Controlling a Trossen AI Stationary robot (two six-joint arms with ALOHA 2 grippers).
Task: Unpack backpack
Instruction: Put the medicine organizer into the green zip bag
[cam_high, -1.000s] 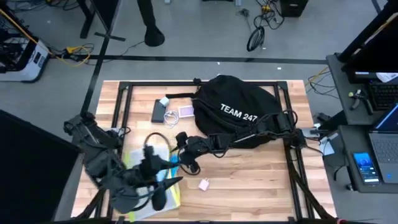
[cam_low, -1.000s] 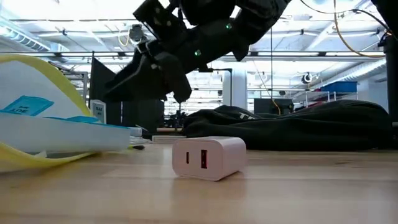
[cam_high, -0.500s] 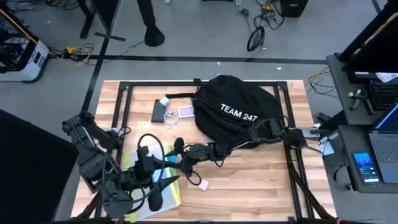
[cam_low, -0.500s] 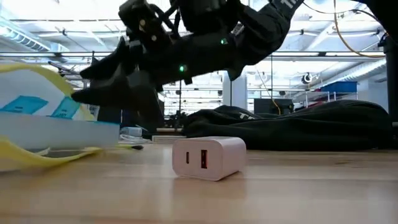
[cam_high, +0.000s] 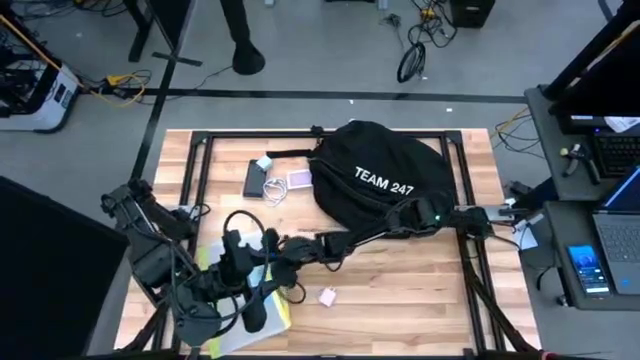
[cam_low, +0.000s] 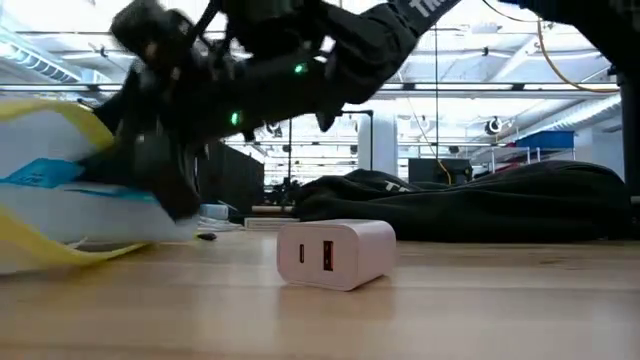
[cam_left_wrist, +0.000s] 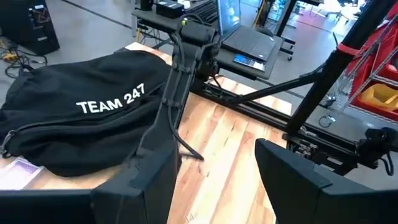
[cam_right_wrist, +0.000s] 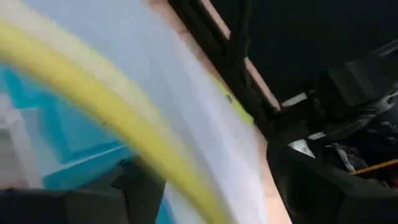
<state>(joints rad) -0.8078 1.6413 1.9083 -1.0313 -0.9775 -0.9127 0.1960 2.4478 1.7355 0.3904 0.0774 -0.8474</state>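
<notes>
The black backpack (cam_high: 375, 185) with white "TEAM 247" lettering lies on the table's far right half and also shows in the left wrist view (cam_left_wrist: 81, 124). A white pouch with a yellow band and blue print (cam_high: 278, 308) lies near the front left edge. My right gripper (cam_high: 255, 265) reaches across the table to the pouch, open and low at the pouch's far side (cam_low: 165, 190). In its wrist view the pouch (cam_right_wrist: 93, 124) fills the space ahead of the fingers. My left gripper (cam_left_wrist: 214, 180) is open and empty above the pouch's near part, pointing toward the table's right. My right gripper is open with the white pouch's yellow-banded edge (cam_right_wrist: 186, 186) between its fingers. The view is blurred, and I cannot tell whether a finger touches the pouch. The pouch sits puffed open on the table.
A white charger block (cam_high: 327, 296) lies on the bare wood right of the pouch, close to the low camera (cam_low: 335, 252). A black flat pack (cam_high: 254, 178), a white cable (cam_high: 272, 188) and a small card (cam_high: 298, 180) lie left of the backpack. A black frame (cam_high: 200, 160) rims the table.
My right gripper has swung toward the table's left edge and down, from beside the backpack's near side to the white pouch. The pouch, the charger and the backpack have stayed where they were.
</notes>
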